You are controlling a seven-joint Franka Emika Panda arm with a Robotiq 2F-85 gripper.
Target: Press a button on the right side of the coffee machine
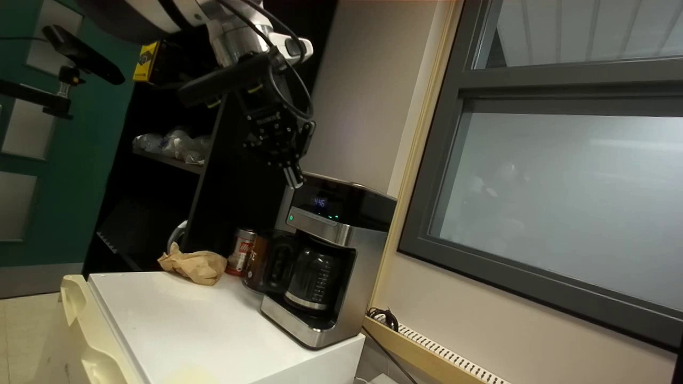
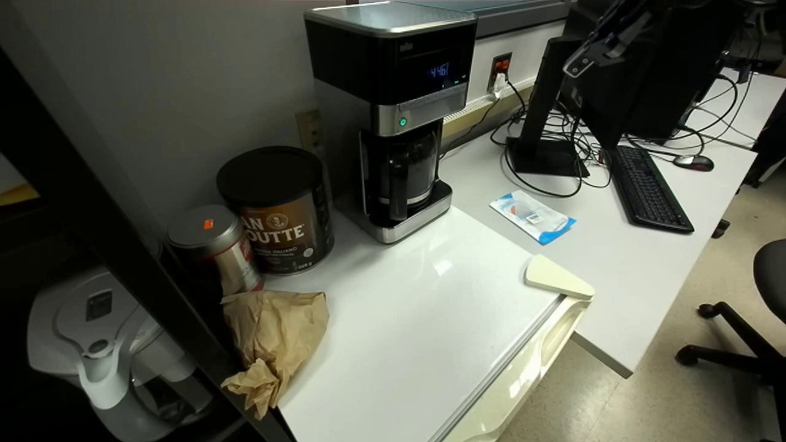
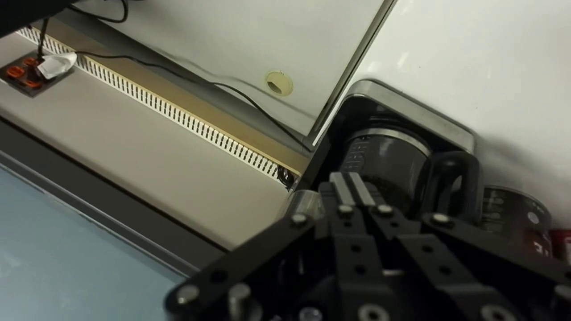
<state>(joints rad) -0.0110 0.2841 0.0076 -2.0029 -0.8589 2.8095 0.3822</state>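
Observation:
The coffee machine [image 1: 368, 272] stands on a white cabinet top, with a black top, a silver band and a dark carafe [image 1: 315, 277]. It also shows in an exterior view [image 2: 350, 55] and in the wrist view [image 3: 415, 113]. Its display reads 4:46. A green-lit round button [image 2: 403, 122] is at the band's left end. Small green lights [image 1: 333, 217] sit under the display, toward the right. My gripper [image 1: 294, 178] is shut and empty, pointing down near the machine's upper front; contact cannot be told. In the wrist view, the fingertips [image 3: 352, 188] overlap the carafe. The machine's top is hidden there.
A large brown canister [image 2: 279, 230], a small silver-and-red can [image 2: 212, 245] and a crumpled paper bag [image 2: 279, 337] stand left of the machine. A dark shelf [image 1: 208, 197] is beside them. A desk with a keyboard [image 2: 648, 187] and monitor stand [image 2: 543, 123] lies right.

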